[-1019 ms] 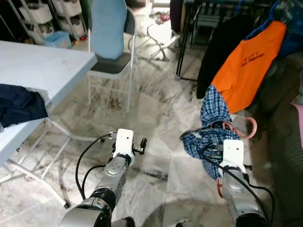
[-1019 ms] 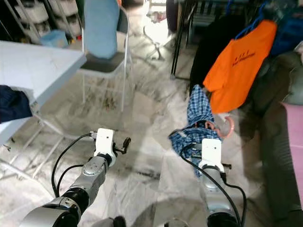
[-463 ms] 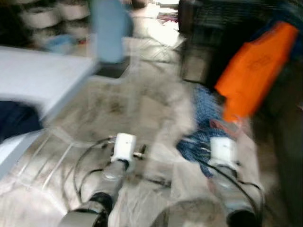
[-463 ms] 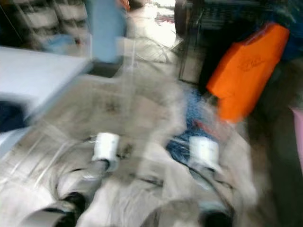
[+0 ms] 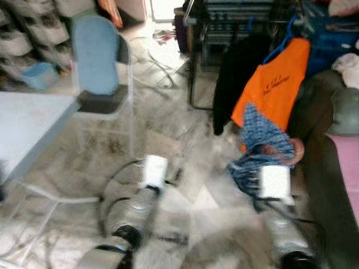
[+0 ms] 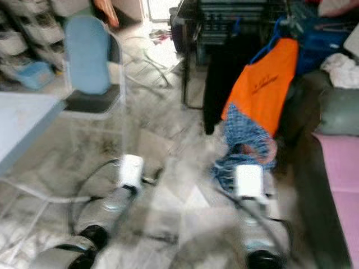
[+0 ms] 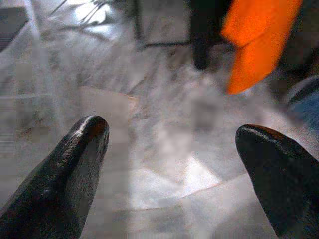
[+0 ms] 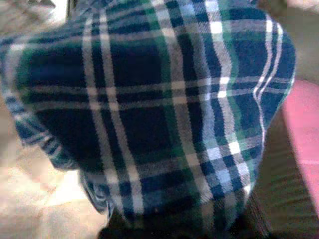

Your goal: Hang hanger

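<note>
Head views blurred. Landmark: black metal clothes rack at the far side of the marble floor; an orange T-shirt on a blue hanger and a black garment hang from it. Right gripper held out just short of the orange T-shirt, carrying a blue-green plaid shirt on a pink curved-hook hanger; cloth drapes over its fingers, so their grip cannot be told. Left gripper hovers over bare floor well left of the rack, fingers spread wide, nothing between; grey folding chair with pale blue back farther left; white table edge beyond that.
</note>
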Tool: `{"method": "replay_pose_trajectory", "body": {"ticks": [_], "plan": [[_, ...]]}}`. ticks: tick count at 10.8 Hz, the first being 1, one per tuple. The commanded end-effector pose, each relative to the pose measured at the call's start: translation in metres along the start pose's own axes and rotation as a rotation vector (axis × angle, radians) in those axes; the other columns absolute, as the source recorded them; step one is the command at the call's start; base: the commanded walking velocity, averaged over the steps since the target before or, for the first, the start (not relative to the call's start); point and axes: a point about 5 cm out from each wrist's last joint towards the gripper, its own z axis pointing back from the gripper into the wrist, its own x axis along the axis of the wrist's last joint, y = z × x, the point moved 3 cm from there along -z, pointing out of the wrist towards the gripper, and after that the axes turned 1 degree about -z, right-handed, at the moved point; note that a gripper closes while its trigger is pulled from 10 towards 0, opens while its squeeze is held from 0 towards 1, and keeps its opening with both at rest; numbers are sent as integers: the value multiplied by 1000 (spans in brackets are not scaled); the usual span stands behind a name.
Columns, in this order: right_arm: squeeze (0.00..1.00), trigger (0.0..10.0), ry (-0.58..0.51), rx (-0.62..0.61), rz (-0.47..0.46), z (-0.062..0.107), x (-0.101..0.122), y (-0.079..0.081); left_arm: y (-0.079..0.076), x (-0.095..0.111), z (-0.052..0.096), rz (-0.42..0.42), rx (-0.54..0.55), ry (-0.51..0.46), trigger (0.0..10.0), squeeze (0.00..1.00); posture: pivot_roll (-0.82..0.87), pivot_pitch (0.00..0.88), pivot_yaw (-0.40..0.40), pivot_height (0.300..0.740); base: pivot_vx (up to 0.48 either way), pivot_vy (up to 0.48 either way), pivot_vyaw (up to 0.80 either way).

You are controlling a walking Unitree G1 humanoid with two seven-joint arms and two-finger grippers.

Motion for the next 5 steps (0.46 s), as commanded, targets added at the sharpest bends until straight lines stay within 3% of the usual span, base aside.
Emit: {"method": "replay_pose_trajectory", "body": {"ticks": [1,3,5], "plan": [[0,10000,-18,-9,1,-1,2,-6,8,3,-1,-6,46,5,10000,0,-222,88,68,740,345,0,0],[0,10000,-21,20,36,0,1,-4,24,-3,1,3,126,32,10000,0,-218,87,63,740,274,0,0],[0,10000,-3,72,50,2,-4,5,41,-16,9,-47,239,85,10000,0,-205,88,47,740,0,0,0]]}}
